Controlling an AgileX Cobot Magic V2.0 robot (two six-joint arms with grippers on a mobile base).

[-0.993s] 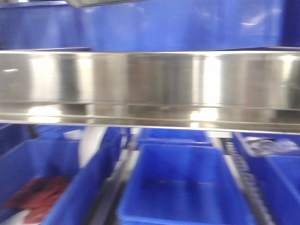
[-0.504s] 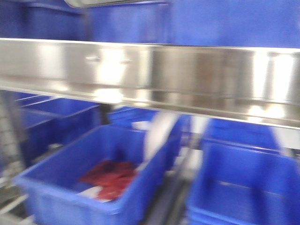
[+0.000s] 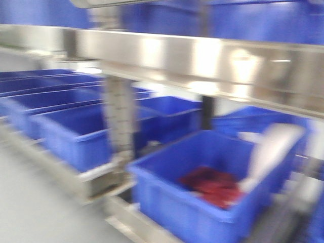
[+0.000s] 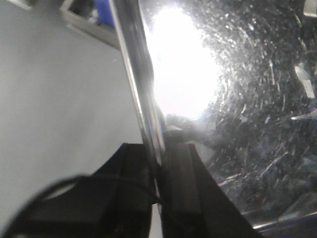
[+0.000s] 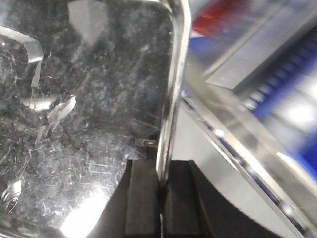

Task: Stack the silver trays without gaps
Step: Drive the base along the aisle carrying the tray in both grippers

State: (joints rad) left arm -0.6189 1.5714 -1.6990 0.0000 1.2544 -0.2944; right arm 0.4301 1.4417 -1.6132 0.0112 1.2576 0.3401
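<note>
A silver tray [image 4: 247,99] with a scratched, shiny bottom fills the right part of the left wrist view. Its thin rim [image 4: 143,99] runs between the black fingers [image 4: 181,168] of my left gripper [image 4: 161,156], which is shut on it. The right wrist view shows a silver tray [image 5: 74,99] too. My right gripper [image 5: 161,186] is shut on its rim [image 5: 173,89] near a rounded corner. In the front view only a thin silver edge [image 3: 106,2] shows at the very top. Neither gripper appears there.
A brushed-steel shelf band [image 3: 202,58] crosses the front view above rows of blue bins [image 3: 76,131]. The nearest bin [image 3: 167,202] holds a red cloth [image 3: 212,185] and a white item [image 3: 273,149]. A steel post [image 3: 119,116] stands mid-left. Grey floor [image 3: 30,207] lies lower left.
The front view has swung left. The bin with the red cloth slid from lower left to lower right, and a post, more bins and floor came in on the left.
</note>
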